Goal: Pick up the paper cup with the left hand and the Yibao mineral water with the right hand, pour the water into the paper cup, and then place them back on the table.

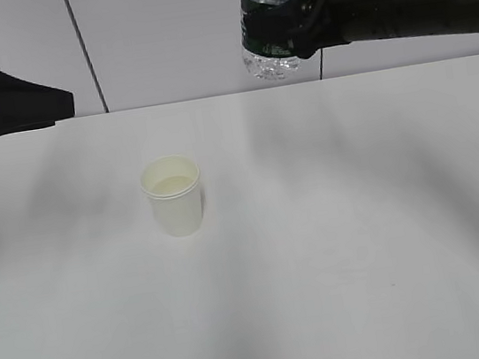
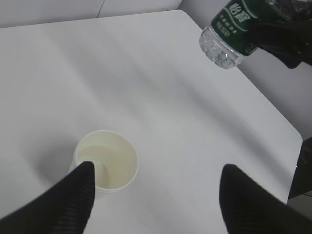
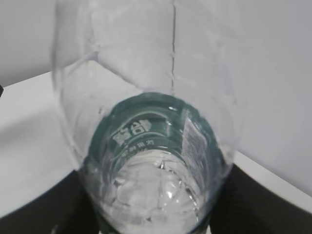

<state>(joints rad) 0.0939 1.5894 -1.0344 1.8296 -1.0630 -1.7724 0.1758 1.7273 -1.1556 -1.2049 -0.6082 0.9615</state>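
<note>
Paper cup [image 1: 173, 196] standing upright on the white worktop [image 1: 364, 242], a little water inside. Left claw [image 2: 156, 195] spread wide, empty, raised well above and to the left of the cup. Up at one o'clock from the cup, Yibao mineral water [image 1: 270, 28] pinched in the right claw [image 1: 310, 18], off the worktop.

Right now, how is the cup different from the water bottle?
The paper cup stands on the table; the water bottle is held up in the air by the right gripper. The cup is cream and solid; the bottle is see-through with a dark green label. Nothing holds the cup; the left gripper is open near it. Both have water in them.
</note>
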